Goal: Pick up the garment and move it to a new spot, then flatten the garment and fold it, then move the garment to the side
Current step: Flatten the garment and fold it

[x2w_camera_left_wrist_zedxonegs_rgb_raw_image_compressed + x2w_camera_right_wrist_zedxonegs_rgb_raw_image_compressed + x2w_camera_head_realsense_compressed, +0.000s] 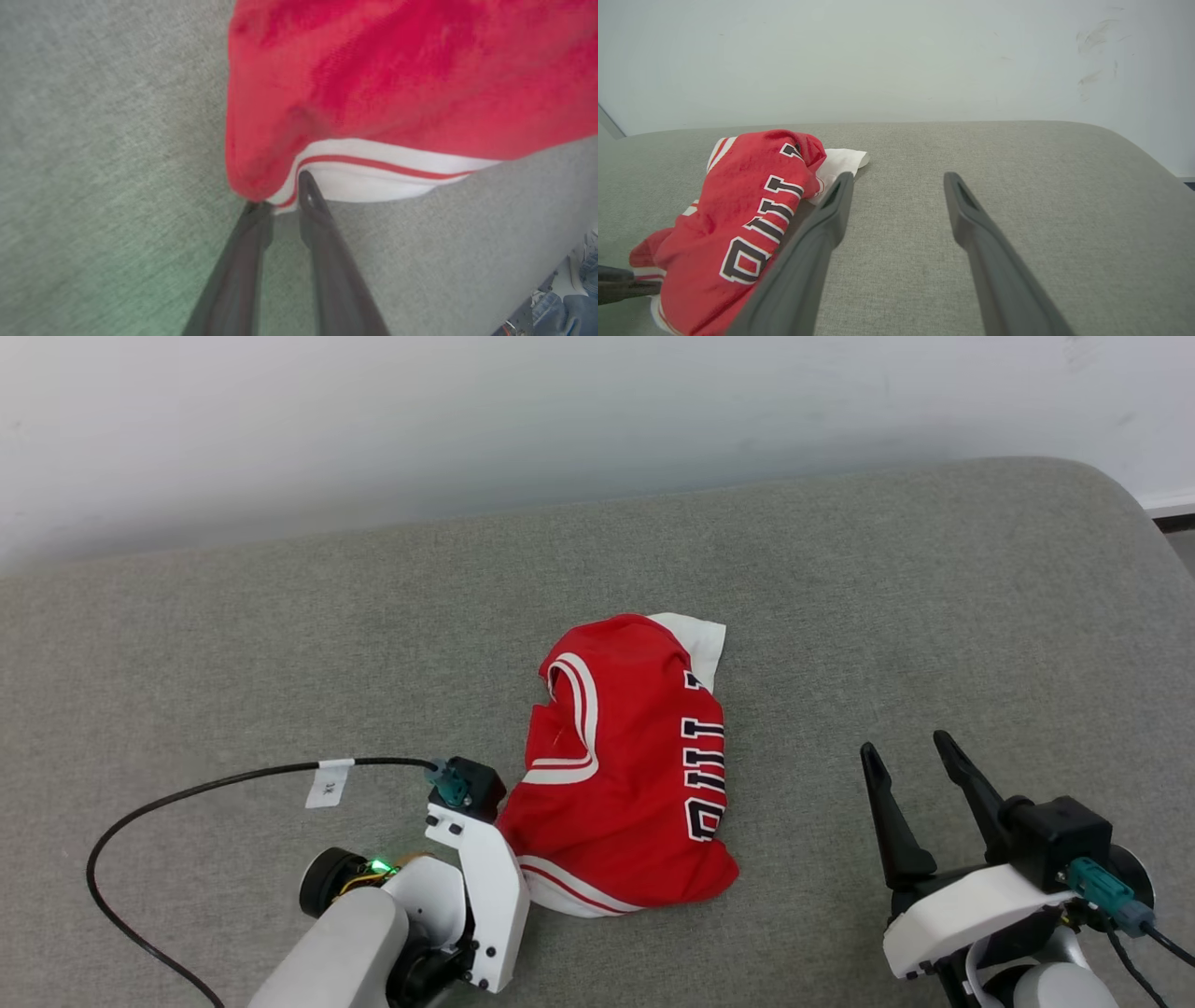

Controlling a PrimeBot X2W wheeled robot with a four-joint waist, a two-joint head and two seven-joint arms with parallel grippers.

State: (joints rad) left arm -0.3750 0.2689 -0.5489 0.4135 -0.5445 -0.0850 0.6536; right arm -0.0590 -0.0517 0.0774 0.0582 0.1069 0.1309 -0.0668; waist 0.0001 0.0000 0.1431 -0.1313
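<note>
Upholstery of grey woven cloth (pixel 280 644) is spread across the whole work area, flat and padded, with a rounded corner at the far right. It is backed by a plain white wall (pixel 467 420), on which faint grey scuff marks (pixel 1092 37) are seen from the right wrist. Past the rounded corner a pale skirting strip (pixel 1167 502) is seen at the foot of the wall.

A crumpled red jersey-style shirt (pixel 625 756) with white sleeves, striped trim and black white-edged lettering is bunched near the middle of the upholstery. A white sleeve is poked out at its far edge.

The left gripper (pixel 280 193) is set at the shirt's near left corner. Its two dark fingers are drawn close with a narrow gap, one tip tucked under the red fold and the other laid on the white striped hem. Whether the cloth is pinched cannot be told. The right gripper (pixel 906 747) is held well apart from the shirt, on the right, its fingers spread wide.

A thin black cable (pixel 187 793) carrying a white tag (pixel 327 782) is looped over the upholstery from the left wrist, where a small green light (pixel 380 866) is lit.
</note>
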